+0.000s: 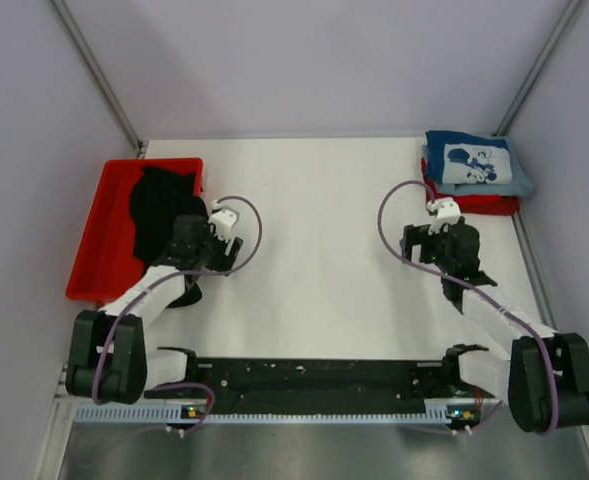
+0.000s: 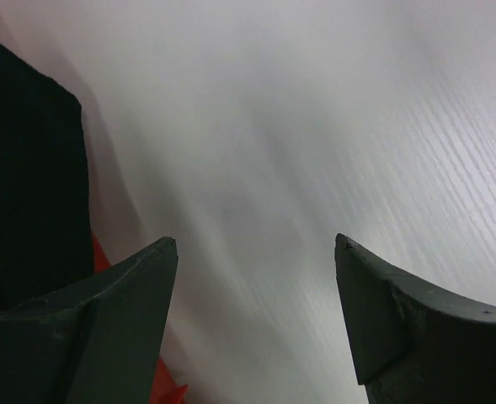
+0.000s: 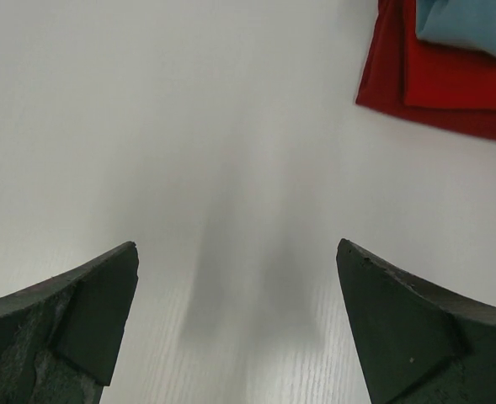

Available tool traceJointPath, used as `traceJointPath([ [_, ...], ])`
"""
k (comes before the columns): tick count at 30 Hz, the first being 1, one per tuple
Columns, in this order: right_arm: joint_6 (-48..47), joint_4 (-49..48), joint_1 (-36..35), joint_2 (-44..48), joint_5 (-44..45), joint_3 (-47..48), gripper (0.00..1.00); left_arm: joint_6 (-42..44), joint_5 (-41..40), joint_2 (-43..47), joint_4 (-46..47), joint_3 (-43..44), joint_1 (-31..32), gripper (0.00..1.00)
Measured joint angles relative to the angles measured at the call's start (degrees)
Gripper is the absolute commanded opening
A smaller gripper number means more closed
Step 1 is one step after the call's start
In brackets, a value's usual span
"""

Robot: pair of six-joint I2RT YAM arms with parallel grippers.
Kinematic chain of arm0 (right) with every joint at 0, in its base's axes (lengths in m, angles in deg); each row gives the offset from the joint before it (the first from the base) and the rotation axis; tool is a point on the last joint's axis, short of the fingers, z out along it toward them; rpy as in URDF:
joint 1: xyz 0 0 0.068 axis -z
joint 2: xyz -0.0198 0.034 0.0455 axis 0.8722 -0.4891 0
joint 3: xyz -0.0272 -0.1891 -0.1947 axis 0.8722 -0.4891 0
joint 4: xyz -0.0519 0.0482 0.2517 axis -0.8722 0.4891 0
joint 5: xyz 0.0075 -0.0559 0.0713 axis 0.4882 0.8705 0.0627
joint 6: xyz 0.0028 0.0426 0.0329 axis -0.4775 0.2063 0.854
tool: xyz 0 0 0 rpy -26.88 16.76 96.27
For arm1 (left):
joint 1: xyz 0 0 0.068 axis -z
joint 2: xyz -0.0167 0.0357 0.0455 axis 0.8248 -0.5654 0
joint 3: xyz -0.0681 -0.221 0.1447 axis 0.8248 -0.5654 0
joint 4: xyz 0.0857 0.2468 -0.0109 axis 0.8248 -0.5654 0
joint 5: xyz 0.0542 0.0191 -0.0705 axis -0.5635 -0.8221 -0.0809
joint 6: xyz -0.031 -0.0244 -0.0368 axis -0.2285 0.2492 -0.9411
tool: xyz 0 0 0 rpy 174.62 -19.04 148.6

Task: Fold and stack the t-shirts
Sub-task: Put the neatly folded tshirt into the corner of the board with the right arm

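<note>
Three shirts show, and only one is not folded. The black shirt (image 1: 159, 215) lies crumpled in the tray (image 1: 99, 240), with part of it spilling over the tray's right rim toward the table (image 1: 324, 250). I take the tray for the holding place for shirts waiting their turn, which would explain the loose heap.

Across the table from the tray, in the far right corner, sits the finished stack. The navy shirt (image 1: 471, 160) lies print up on the pale shirt (image 1: 514, 183), both squared so the pile stays level. Under them is a red layer (image 1: 484, 205) that looks like folded cloth, though I cannot tell whether it is a shirt.

The left gripper (image 2: 256, 244) hangs just right of the tray, beside the spilled black cloth. Its jaws are spread and hold nothing: its wrist view, somewhat blurred, shows bare table between the fingers and the black shirt off to one side. The right gripper (image 3: 237, 246) is well away from the tray and near the stack, low over bare table, its jaws wide and empty.

The bare stretch between tray and stack is probably kept as the folding ground. Both hands being released suits that, since the black shirt has yet to be drawn out and laid flat there.
</note>
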Motion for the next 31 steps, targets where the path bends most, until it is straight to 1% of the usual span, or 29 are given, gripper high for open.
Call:
traceJointPath([
  [2, -0.5, -3.0, -2.3, 1.0, 3.4, -3.7, 0.99, -1.4, -0.7, 0.7, 5.2, -3.6, -0.6, 0.84],
  [4, -0.8, -8.3, -3.9, 1.2, 6.5, -7.9, 0.99, -3.1, -1.6, 0.8, 10.3, -6.1, -1.0, 0.85],
  [7, -1.3, -11.5, -5.0, 1.2, 9.0, -11.1, 0.99, -4.7, -1.9, 0.7, 14.2, -6.7, -1.2, 0.85],
  [10, -1.9, -14.4, -5.9, 2.0, 10.1, -12.3, 0.99, -5.7, -1.2, 0.2, 17.7, -6.7, -1.2, 0.85],
  [19, -2.3, -19.6, -6.2, 3.7, 13.2, -13.0, 0.99, -6.1, -1.0, -1.4, 18.8, -6.6, -1.4, 0.84],
  [31, -2.3, -20.0, -6.2, 3.1, 13.5, -13.0, 0.99, -5.6, -1.3, -1.4, 18.8, -6.6, -1.9, 0.83],
])
